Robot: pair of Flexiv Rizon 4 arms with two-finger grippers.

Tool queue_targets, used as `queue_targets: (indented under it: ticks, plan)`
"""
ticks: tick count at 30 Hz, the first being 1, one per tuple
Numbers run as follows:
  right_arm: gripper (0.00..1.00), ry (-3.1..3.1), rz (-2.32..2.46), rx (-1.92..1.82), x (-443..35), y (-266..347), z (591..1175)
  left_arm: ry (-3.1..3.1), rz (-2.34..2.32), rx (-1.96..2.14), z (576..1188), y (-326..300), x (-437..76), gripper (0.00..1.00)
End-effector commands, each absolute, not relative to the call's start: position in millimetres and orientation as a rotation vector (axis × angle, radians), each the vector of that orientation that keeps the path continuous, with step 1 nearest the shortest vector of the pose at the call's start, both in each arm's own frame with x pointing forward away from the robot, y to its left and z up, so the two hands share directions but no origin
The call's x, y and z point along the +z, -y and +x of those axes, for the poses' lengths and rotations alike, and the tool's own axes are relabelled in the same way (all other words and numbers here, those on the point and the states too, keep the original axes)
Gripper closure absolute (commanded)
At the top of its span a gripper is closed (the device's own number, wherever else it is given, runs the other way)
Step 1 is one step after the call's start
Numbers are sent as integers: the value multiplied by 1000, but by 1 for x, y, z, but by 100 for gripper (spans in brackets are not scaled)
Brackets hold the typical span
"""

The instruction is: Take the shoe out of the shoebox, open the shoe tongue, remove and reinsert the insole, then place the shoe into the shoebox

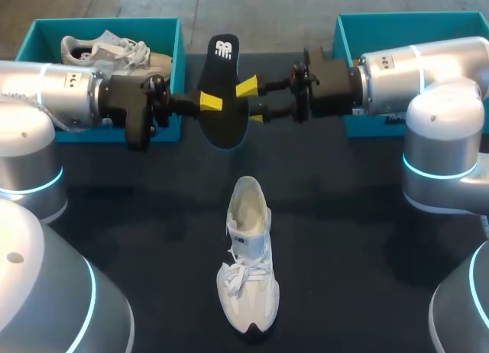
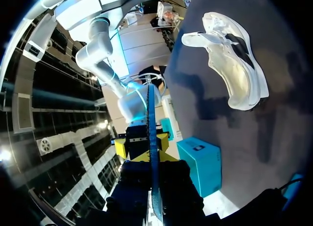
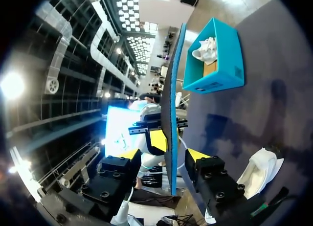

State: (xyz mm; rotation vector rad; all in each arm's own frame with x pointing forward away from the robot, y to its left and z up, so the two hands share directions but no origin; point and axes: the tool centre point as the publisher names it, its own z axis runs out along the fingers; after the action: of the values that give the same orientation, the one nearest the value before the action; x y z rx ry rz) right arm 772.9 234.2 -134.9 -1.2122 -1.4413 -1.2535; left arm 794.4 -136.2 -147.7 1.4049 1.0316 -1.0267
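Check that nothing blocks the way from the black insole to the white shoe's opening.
Nothing visible does. The flat black insole hangs in the air at the left tool and right tool; the white lace-up shoe stands alone on the black table nearer the robot, its opening facing up and uncovered.

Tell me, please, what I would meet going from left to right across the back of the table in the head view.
left shoebox → left gripper → insole → right gripper → right shoebox
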Motion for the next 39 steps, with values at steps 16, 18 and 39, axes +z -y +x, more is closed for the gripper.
queue_targets:
  ticks: [16, 18, 39]
  plan:
    - [63, 1451, -1204, -1249, -138, -241, 771, -1014, 1388, -1046, 793, 147, -146, 100]
    - [65, 1449, -1204, -1249, -139, -241, 770, -1014, 1387, -1048, 793, 147, -146, 100]
    - [84, 1460, -1199, -1252, -139, -242, 768, -1009, 1389, -1057, 789, 148, -145, 100]
